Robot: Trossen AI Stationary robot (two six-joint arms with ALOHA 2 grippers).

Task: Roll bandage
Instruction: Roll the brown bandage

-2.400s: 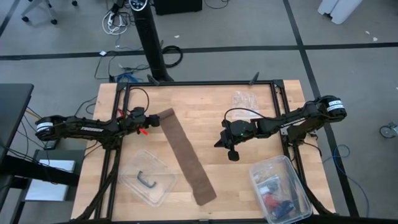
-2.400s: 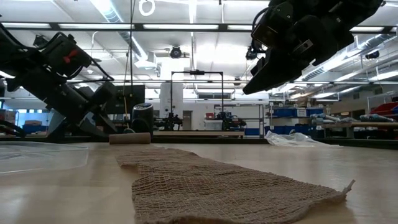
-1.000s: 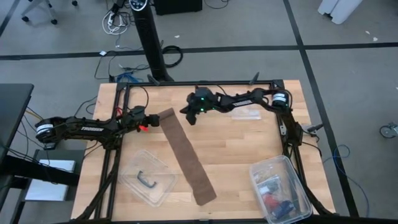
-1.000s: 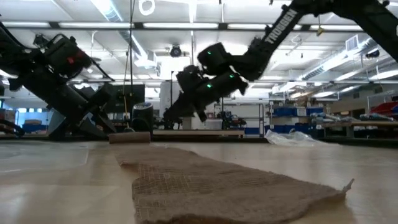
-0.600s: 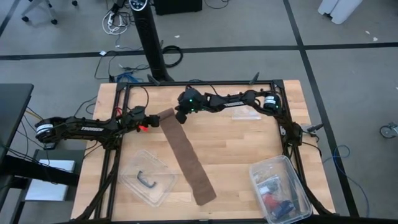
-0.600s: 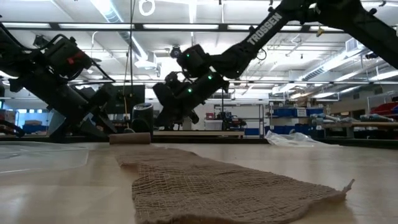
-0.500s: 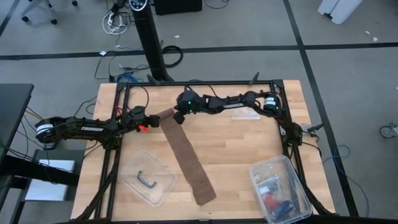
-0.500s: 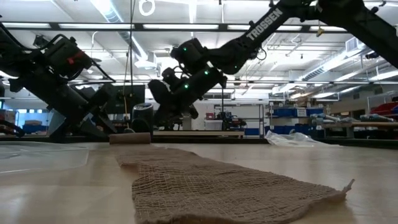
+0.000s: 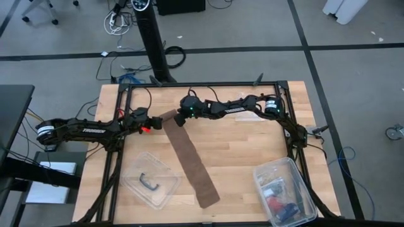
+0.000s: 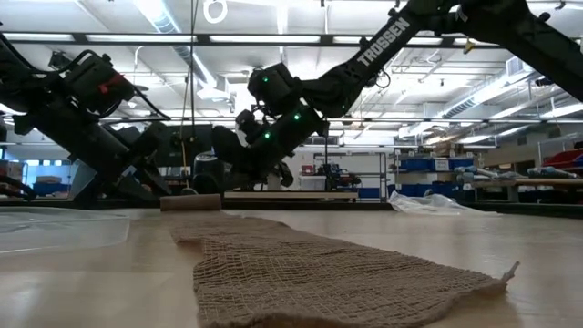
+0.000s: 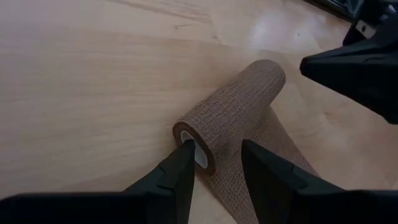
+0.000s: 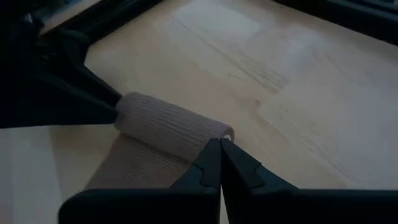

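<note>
Two grippers meet at the rolled end of the bandage — the left gripper has its fingers parted around the roll's near end, one tip in the core; the right gripper, fingers pressed together, is just short of the opposite end.

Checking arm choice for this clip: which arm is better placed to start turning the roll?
Probably left: its end effector already straddles one end of the bandage roll, fingers open. The right end effector, shut, is only near the other end.
</note>
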